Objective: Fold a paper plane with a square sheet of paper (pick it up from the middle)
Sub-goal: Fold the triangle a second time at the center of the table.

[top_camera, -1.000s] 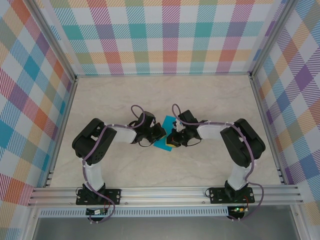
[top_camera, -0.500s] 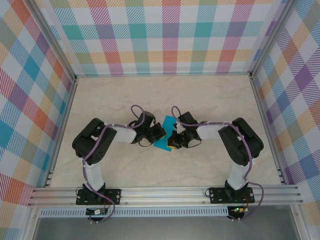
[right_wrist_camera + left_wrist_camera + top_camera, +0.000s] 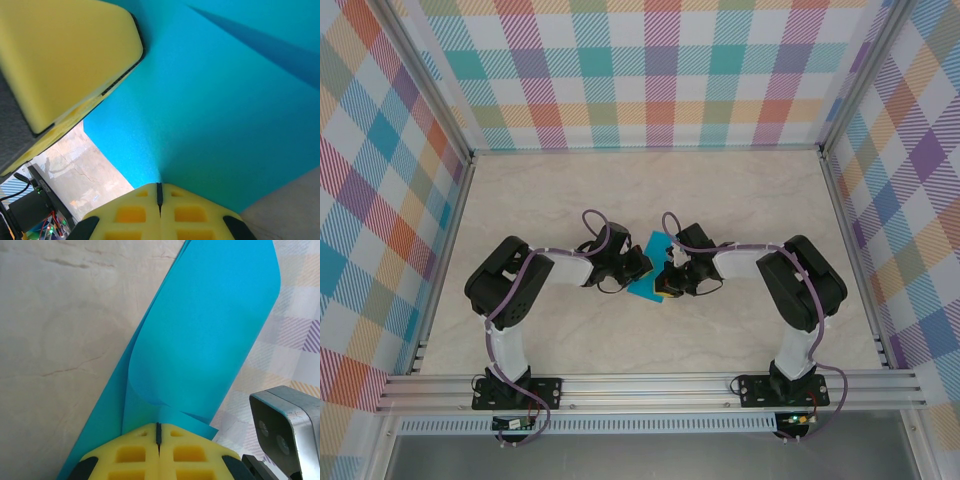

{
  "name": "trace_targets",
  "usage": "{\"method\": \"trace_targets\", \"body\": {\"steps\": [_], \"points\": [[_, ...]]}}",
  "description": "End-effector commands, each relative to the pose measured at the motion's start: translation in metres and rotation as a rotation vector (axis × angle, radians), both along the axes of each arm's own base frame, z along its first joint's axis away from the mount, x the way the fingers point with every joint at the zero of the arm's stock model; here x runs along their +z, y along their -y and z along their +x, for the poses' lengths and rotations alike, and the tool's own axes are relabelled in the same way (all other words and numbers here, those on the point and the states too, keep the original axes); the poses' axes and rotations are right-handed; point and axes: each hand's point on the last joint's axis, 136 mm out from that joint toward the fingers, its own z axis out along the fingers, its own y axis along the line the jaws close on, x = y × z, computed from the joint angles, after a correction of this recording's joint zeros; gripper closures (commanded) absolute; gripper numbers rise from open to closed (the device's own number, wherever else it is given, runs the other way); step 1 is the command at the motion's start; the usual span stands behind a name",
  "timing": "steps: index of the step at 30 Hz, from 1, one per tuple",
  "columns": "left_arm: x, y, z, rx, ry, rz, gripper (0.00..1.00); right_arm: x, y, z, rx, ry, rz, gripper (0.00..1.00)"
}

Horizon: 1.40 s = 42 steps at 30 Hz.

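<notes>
- My left end effector [image 3: 158,429] and right end effector [image 3: 159,187] are each clamped shut on the square sheet of paper [image 3: 200,340], held curled at the middle of the worktop [image 3: 570,190].
- First fold, I judge; next, align edges and press a crease.
- Corners cut off; alignment unclear.

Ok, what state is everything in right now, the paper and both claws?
square sheet of paper: bent over in a loose curl, pinched from both sides, not yet a plane
left claw: shut on the paper's curled end
right claw: shut on the paper, close to the left claw's yellow pad
</notes>
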Motion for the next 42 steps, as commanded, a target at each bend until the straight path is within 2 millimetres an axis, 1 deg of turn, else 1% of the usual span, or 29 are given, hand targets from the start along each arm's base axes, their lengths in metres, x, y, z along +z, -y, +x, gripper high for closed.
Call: {"method": "trace_targets", "body": {"steps": [1, 15, 21, 28, 34, 42], "points": [[-0.036, -0.017, -0.016, 0.006, -0.108, 0.095, 1.0, -0.028, 0.023, -0.026, 0.007, -0.108, -0.124, 0.99], [-0.033, -0.021, -0.014, 0.011, -0.099, 0.098, 1.0, -0.033, 0.027, -0.03, 0.005, -0.126, -0.134, 1.0], [-0.029, -0.028, -0.014, 0.017, -0.086, 0.118, 1.0, -0.034, 0.027, -0.028, 0.006, -0.126, -0.138, 1.0], [-0.021, -0.037, -0.005, 0.038, -0.067, 0.124, 1.0, -0.036, 0.026, -0.029, 0.02, -0.137, -0.136, 1.0], [-0.016, -0.038, 0.003, 0.039, -0.06, 0.12, 1.0, -0.035, 0.024, -0.028, 0.041, -0.145, -0.123, 1.0], [-0.014, -0.045, 0.015, 0.044, -0.054, 0.14, 1.0, -0.029, 0.021, -0.027, 0.082, -0.141, -0.109, 1.0]]}}
